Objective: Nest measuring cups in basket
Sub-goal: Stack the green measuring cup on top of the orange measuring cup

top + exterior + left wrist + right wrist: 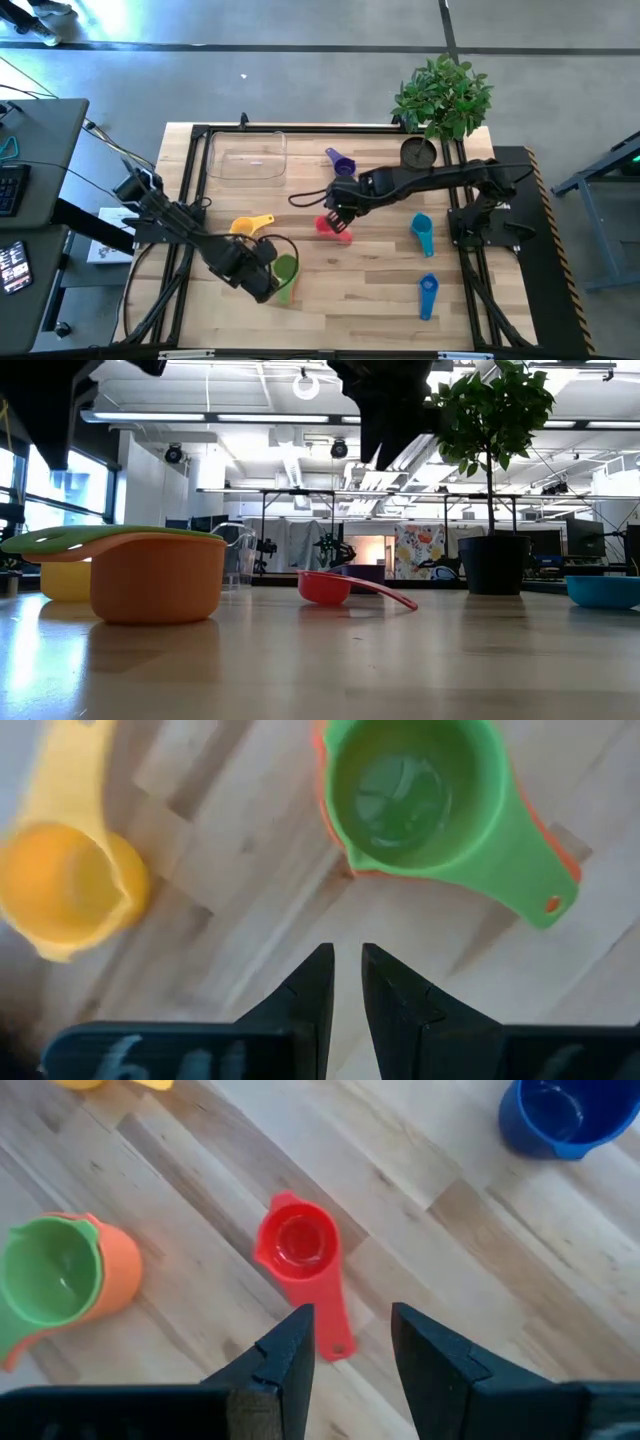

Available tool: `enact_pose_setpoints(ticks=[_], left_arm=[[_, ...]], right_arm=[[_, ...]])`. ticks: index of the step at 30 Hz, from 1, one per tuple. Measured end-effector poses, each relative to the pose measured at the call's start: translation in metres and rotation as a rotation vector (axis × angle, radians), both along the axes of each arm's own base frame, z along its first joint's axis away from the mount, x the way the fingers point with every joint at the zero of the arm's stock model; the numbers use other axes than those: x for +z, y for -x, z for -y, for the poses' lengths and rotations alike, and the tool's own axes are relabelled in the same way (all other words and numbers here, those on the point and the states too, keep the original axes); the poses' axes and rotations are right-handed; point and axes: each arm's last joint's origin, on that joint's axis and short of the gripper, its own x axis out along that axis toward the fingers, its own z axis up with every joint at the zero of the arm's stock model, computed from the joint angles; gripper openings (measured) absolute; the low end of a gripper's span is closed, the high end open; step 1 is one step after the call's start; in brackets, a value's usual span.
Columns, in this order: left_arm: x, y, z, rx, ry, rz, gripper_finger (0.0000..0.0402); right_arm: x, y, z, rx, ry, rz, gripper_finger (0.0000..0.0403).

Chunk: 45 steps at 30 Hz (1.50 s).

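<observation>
The green cup (286, 272) sits nested in the orange cup (330, 810), which stands on its base near the front edge. My left gripper (347, 982) hovers just above and beside them, fingers a narrow gap apart, holding nothing. The red cup (297, 1242) rests on the table's middle. My right gripper (352, 1335) hangs open above its handle end (337, 1342) without touching it. The yellow cup (250, 225), purple cup (341, 162), teal cup (422, 233) and blue cup (428, 296) lie loose on the wood. The clear basket (246, 156) stands at the far left.
A dark round pot (418, 152) with a leafy plant (445, 95) stands at the far right, behind my right arm. Black frame rails (190, 180) run along the table's edges. Bare wood lies between the red cup and the front edge.
</observation>
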Motion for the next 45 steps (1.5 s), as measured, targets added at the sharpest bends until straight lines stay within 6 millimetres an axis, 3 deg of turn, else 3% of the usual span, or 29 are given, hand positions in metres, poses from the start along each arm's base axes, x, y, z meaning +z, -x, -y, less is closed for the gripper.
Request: enact_pose_setpoints(ticks=[10,28,45], left_arm=[[-0.027,-0.015,0.023,0.052,0.118,-0.008,0.0047],[-0.055,-0.038,0.03,0.115,0.201,0.002,0.0047],[-0.055,-0.053,0.024,0.062,0.228,0.084,0.0047]], right_arm=[[0.0,0.001,0.012,0.04,0.027,-0.026,0.0126],[-0.001,0.002,0.014,0.075,0.041,-0.042,0.0126],[-0.001,0.002,0.014,0.075,0.041,-0.042,0.0126]])
